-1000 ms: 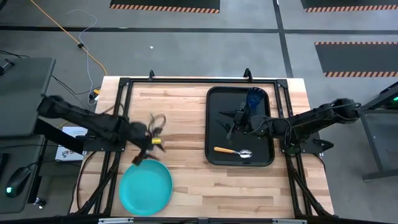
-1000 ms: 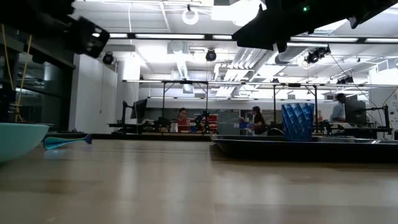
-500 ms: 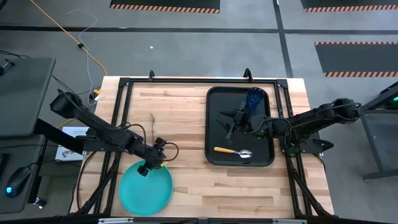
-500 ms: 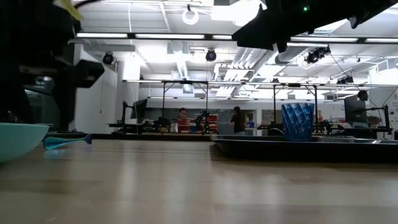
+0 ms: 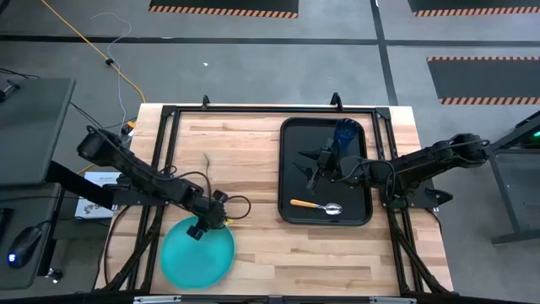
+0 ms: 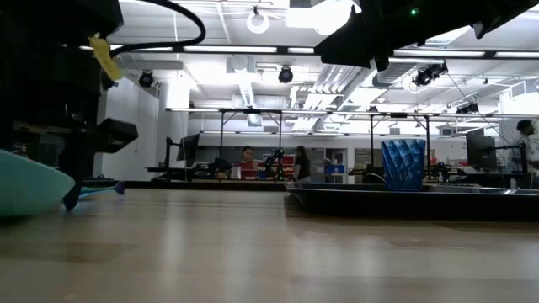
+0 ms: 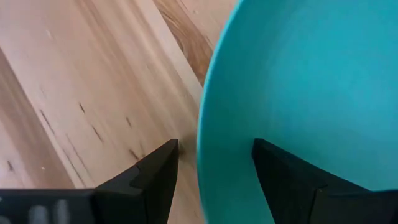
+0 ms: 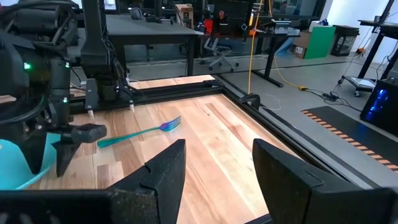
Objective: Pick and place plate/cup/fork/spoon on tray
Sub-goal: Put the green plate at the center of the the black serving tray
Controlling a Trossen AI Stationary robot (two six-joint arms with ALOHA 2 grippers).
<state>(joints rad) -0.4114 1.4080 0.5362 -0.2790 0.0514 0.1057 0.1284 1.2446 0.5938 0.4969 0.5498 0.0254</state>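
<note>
Plate (image 5: pixel 197 257): turquoise, round, at near-left of wooden table (image 5: pixel 245 152). Low view shows it tilted, one edge raised; high view does not show the tilt. Left gripper (image 5: pixel 199 226) sits at plate's far rim. Left wrist view: two dark fingers (image 7: pixel 155 177) apart, one over bare wood, the other over plate interior, rim between them. Contact w/ rim cannot be confirmed.

Fork (image 5: pixel 207 160): thin, lying flat on the wood, far of plate, well apart from tray. High view gives only a dark sliver; right wrist view shows teal handle and bluish tines (image 8: pixel 138 132); low view shows it flat on the tabletop (image 6: pixel 91 191) just beside the plate.

Tray (image 5: pixel 288 169): black, rectangular, right half of table. Holds cup (image 5: pixel 345 133), dark blue, ribbed, at far-right part; spoon (image 5: pixel 315 205), orange handle, silver bowl, at near part. Low view shows cup upright (image 6: pixel 404 164) above tray rim; spoon hidden there.

Right gripper (image 5: pixel 310 165): over tray centre, between cup and spoon, fingers spread wide, holding nothing. Right wrist view looks across table to the left arm.

Yellow tag on left arm visible in low view (image 6: pixel 106 57); writing unreadable. Room beyond: people at benches, low view only.
</note>
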